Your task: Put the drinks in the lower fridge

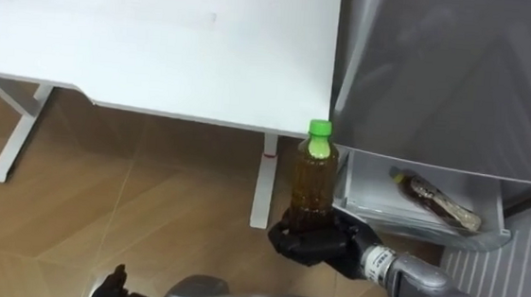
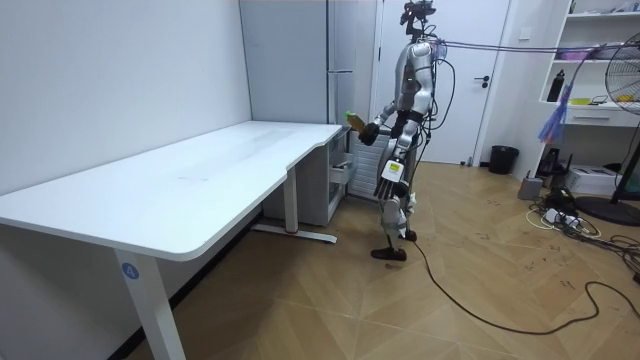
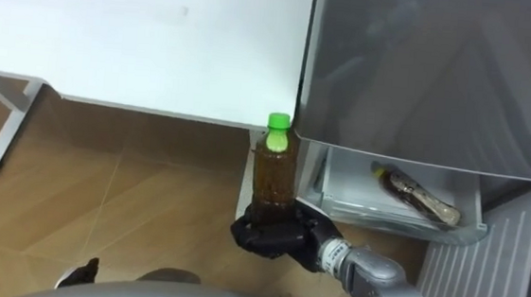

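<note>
The right hand (image 1: 311, 239) curls its fingers round the base of a green-capped tea bottle (image 1: 315, 176), upright just beside the open fridge drawer (image 1: 411, 228), where 1 bottle (image 1: 437, 202) lies. Gripped so low, it could topple if it clips the rim. The left hand (image 1: 117, 284) hangs relaxed, empty.

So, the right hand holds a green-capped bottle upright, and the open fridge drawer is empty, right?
No: the drawer holds a second bottle lying down, as the left eye view shows. The right hand does hold the green-capped bottle upright.
</note>
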### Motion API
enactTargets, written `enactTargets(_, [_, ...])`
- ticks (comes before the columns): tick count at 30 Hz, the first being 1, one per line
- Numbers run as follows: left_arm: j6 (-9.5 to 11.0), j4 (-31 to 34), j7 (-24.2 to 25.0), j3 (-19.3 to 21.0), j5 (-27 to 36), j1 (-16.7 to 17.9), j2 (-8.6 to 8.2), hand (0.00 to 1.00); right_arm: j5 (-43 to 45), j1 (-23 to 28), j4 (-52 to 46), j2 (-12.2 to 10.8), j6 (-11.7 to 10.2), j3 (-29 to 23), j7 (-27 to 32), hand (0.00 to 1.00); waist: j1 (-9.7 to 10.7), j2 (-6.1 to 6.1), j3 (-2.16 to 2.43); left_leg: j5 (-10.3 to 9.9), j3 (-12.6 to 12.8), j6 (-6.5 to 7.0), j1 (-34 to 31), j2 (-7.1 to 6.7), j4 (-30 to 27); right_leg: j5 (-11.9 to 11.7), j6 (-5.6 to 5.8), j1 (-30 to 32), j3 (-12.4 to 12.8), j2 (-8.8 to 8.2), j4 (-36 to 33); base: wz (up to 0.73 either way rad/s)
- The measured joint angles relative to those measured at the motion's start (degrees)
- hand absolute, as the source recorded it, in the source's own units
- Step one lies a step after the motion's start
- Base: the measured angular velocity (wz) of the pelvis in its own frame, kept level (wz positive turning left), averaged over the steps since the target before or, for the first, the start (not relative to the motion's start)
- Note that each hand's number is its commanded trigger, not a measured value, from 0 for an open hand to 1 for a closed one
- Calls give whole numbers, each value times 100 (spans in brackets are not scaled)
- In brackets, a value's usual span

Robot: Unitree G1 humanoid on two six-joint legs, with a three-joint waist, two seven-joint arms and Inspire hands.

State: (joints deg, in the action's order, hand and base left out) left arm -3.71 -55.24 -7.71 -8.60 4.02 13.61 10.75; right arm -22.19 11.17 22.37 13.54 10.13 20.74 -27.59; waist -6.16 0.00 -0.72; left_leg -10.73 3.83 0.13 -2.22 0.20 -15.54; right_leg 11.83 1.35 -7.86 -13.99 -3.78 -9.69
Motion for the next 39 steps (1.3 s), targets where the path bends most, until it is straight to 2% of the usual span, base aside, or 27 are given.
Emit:
enactTargets(5, [-7,0,78,-75,-36,-17,2,0,0,-133,315,-27,-1,-2,51,100,40,24,-6,0,63,0,38,9,21,-1,-1,0,92,2,-2,-6])
enactTargets(7, [-9,0,146,-82,-83,-21,2,0,0,-195,469,-23,0,-1,61,100,90,54,-24,-1,91,2,44,10,27,-5,4,15,132,-1,-9,-8])
enactTargets(11, [-18,0,231,-77,-178,-30,7,0,0,-219,535,-18,0,-5,80,100,144,58,-23,0,122,2,44,20,29,-9,1,50,162,0,-16,-5])
enactTargets(16, [-133,0,364,-57,-248,-50,31,0,1,-225,518,6,0,-66,96,100,148,55,-6,0,217,3,84,34,86,-9,1,63,267,1,-17,-9])
enactTargets(23, [-146,-18,439,105,-466,-48,13,0,-2,-230,518,-23,-1,-428,157,100,160,15,29,2,266,4,183,32,143,-10,3,78,319,-2,-15,-4])
enactTargets(25, [-145,-40,412,171,-575,-58,-9,0,-12,-234,515,-30,-4,-586,229,100,151,-12,41,3,283,2,218,33,189,-10,3,63,344,-1,-13,-5])
enactTargets(32, [-140,-35,325,171,-599,-44,-24,0,-384,-233,517,-65,-9,-765,629,100,173,-27,26,3,399,2,301,40,226,-11,5,33,442,-6,-14,-8])
enactTargets(39, [-111,-28,202,174,-591,-27,-38,0,-841,-192,557,-260,-25,-768,1061,100,351,-46,13,3,401,2,301,39,225,-13,8,56,439,-8,-13,0])
